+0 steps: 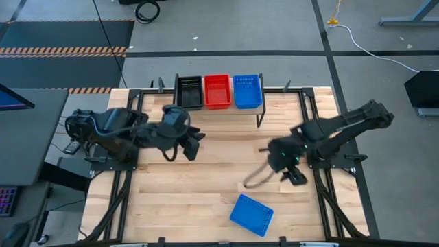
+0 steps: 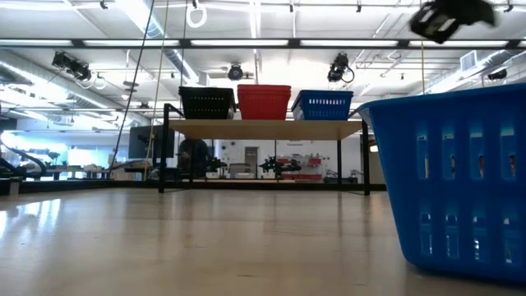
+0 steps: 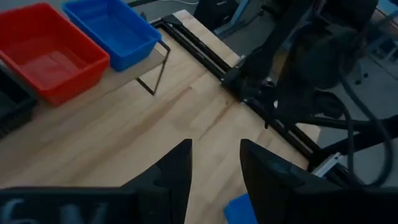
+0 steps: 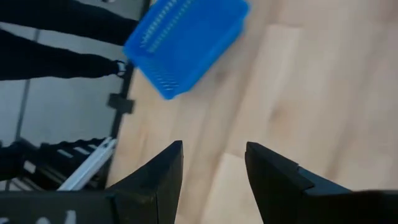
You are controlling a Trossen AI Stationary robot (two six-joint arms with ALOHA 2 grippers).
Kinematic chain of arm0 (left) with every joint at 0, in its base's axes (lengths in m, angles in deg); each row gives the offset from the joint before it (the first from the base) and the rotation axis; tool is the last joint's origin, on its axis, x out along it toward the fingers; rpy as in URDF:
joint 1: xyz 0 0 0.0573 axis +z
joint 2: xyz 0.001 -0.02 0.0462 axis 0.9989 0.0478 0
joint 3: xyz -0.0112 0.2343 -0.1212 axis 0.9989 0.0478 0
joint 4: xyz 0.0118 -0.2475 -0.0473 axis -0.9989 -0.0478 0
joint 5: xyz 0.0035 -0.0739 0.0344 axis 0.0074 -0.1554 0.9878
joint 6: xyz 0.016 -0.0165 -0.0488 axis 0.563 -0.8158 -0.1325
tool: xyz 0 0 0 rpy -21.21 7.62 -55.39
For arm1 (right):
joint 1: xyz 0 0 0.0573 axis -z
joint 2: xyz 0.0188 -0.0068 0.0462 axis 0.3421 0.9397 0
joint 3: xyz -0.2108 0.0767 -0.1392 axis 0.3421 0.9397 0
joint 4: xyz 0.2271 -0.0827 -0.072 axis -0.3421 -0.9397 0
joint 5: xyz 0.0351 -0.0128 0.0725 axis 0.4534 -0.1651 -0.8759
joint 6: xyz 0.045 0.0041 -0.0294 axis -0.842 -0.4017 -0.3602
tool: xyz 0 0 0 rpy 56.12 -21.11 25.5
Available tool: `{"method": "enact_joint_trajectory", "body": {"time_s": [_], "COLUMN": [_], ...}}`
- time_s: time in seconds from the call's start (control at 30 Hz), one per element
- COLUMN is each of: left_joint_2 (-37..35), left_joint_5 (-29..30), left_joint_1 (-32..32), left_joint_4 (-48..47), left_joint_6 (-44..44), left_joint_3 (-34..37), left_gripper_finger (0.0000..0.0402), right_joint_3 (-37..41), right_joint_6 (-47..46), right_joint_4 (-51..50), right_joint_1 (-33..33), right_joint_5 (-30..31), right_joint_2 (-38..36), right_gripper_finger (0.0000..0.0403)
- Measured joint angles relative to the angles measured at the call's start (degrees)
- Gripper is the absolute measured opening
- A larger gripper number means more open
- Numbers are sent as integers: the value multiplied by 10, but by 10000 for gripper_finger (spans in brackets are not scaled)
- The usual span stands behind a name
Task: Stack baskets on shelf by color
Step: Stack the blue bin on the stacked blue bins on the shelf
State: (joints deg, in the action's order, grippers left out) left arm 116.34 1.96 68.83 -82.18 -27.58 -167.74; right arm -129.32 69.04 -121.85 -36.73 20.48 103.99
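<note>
**Blue basket loose on the table, three stacks on the shelf**

Blue plastic mesh is seen lying alone on the table: one blue basket is set near the front edge, turned at an angle to the table's sides, upside-down or upright cannot be told from above. In the low view the same basket fills the right of the picture, resting on the wood, touched by nothing.

On the shelf at the far side of the table three basket groups are lined up side by side: black, red and blue. From table height they are seen standing on the light wooden top, black, then red, then blue. How many baskets are nested in each cannot be told.

The right gripper is held above the table, near the loose basket but apart from it. In the right wrist view its fingers are parted with only bare wood between them, and the blue basket is seen beyond them. Nothing is grasped.

The left gripper is held above the table in front of the shelf. Its fingers are spread apart and empty; the red basket and the blue one on the shelf are seen ahead.
</note>
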Motion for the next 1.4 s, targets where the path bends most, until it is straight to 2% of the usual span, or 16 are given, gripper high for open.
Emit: {"method": "enact_joint_trajectory", "body": {"time_s": [0.2,0.43,0.67,0.87,1.03,1.2,1.4], "left_joint_2": [32,88,134,168,183,194,199], "left_joint_5": [15,13,12,12,12,14,17], "left_joint_1": [-22,-36,-53,-61,-63,-63,-63], "left_joint_4": [0,19,84,143,179,256,291], "left_joint_6": [-47,-90,-98,-105,-105,-99,-89], "left_joint_3": [0,0,0,0,1,1,1], "left_gripper_finger": [141,141,141,141,141,141,141], "right_joint_3": [89,147,183,227,250,250,250], "right_joint_6": [-94,-148,-167,-160,-124,-82,-76], "right_joint_4": [114,257,359,447,517,609,654], "right_joint_1": [-120,-205,-242,-270,-293,-297,-293], "right_joint_5": [6,105,149,158,165,183,175], "right_joint_2": [-36,-39,-39,-29,16,71,126], "right_gripper_finger": [178,178,178,178,178,178,178]}}
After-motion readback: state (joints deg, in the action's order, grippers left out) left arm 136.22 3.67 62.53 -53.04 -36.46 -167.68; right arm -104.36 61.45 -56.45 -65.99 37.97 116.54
